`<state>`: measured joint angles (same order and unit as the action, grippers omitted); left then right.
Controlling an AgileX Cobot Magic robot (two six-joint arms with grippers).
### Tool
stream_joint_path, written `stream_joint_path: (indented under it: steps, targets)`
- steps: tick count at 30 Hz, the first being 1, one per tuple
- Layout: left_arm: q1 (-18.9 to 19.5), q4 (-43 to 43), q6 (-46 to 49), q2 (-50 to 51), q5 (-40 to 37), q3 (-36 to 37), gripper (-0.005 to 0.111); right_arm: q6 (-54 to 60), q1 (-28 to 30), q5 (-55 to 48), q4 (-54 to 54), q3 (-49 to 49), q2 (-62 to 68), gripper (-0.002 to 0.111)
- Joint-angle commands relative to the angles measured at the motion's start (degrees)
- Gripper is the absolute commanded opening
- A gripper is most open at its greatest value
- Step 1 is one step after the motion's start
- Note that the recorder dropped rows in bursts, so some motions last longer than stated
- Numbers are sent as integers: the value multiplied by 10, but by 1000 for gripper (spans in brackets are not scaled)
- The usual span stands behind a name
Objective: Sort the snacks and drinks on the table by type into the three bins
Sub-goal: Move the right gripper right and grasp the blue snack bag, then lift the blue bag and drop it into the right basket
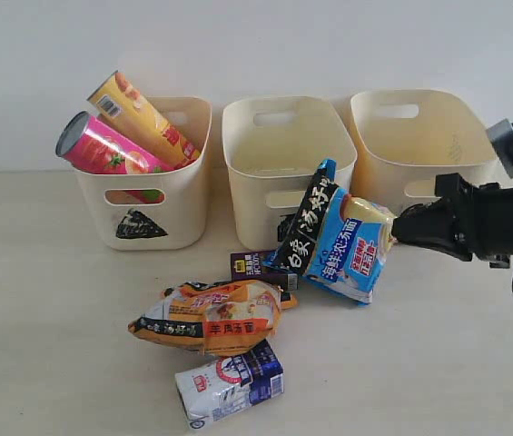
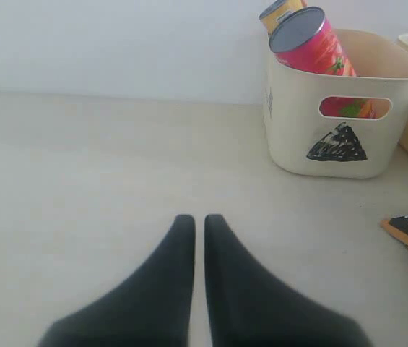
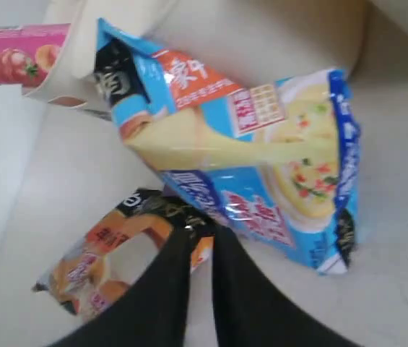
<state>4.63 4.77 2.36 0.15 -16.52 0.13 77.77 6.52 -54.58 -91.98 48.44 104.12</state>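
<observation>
Exterior view: blue packet [image 1: 338, 241] stands tilted in front of middle bin [image 1: 256, 195], lower edge on desk [image 1: 56, 318]; R end effector [image 1: 397, 227] touches its side. Pink tube [image 1: 102, 150] & yellow tube [image 1: 143, 113] in triangle bin [image 1: 183, 204].
Left wrist view: L end effector [image 2: 198, 220] closed, over desk.
Right wrist view: R fingers [image 3: 175, 289] nearly together at packet edge; can't tell if pinching.

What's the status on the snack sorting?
Left jaws shut, idle. Right jaws at blue packet, grip unclear. Packet tilted up by middle bin; purple carton partly hidden behind.
</observation>
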Motion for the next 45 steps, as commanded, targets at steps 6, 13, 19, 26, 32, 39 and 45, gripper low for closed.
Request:
stream_joint_path:
  steps: [6, 13, 19, 26, 32, 39, 45]
  targets:
    - [2, 1, 3, -2, 2, -1, 4, 14, 3, 101, -2, 23, 22, 82]
    - [2, 1, 3, -2, 2, -1, 4, 59, 3, 15, -5, 101, 115, 83]
    - [2, 1, 3, -2, 2, -1, 4, 117, -13, -75, -5, 159, 173, 95]
    - [2, 1, 3, -2, 2, -1, 4, 172, -60, -62, -7, 162, 178, 95]
    - [2, 1, 3, -2, 2, -1, 4, 188, -87, -59, -7, 162, 178, 95]
    - [2, 1, 3, -2, 2, -1, 4, 177, -88, -72, 9, 162, 176, 73]
    - [2, 1, 3, -2, 2, -1, 4, 185, -88, -132, 50, 162, 176, 0]
